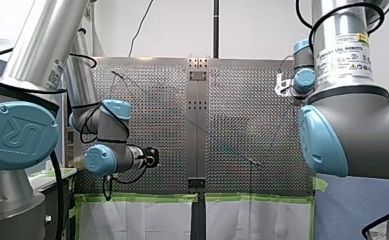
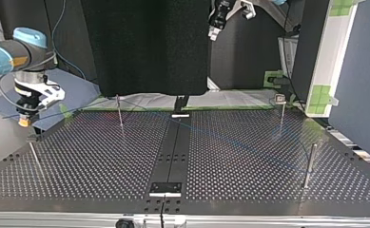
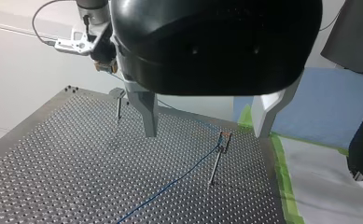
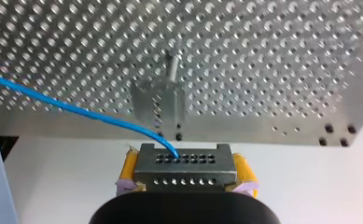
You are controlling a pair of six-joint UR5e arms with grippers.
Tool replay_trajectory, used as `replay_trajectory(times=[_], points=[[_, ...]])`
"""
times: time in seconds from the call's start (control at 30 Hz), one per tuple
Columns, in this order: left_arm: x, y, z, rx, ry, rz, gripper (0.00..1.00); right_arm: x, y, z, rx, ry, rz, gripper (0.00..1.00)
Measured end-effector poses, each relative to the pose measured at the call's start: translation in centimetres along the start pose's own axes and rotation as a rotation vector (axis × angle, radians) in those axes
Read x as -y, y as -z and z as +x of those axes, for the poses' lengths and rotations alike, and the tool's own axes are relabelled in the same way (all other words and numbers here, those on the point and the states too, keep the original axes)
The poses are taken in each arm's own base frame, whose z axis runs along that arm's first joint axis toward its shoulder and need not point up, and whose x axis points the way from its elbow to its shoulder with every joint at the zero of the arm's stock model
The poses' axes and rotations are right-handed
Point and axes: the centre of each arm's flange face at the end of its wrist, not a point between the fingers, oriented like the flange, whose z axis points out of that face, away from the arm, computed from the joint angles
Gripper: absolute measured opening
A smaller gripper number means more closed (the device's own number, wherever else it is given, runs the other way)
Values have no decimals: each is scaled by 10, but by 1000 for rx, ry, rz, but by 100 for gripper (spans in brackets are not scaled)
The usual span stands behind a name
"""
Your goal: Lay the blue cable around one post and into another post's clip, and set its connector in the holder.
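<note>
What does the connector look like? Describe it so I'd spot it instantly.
Look at the perforated table, then my right hand by its corner. Between the hand's yellow pads sits the connector: the only metal block with two rows of holes, the blue cable entering one.

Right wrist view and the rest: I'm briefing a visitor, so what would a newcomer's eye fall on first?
My yellow-padded right hand is shut on a grey perforated metal connector block near the edge of the perforated metal table. A thin blue cable slants from it across the table and, in the left wrist view, reaches the clip on a slim metal post ahead of my open left hand.
</note>
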Motion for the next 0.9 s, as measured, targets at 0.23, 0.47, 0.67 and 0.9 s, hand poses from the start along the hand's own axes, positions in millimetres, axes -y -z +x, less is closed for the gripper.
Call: replay_trajectory(times=[0.23,0.47,0.67,0.9], points=[[0,0,0,-1,0,-1,100,-10,0,-3,4,6,-22,0],[-1,-1,0,-1,0,-4,100,-18,-4,-16,-10,1,-22,0],[-2,-1,0,-3,-1,-5,100,-24,-14,-19,-45,-31,12,0],[-3,-2,0,-5,0,-10,100,-31,-28,-13,-50,-49,49,0]])
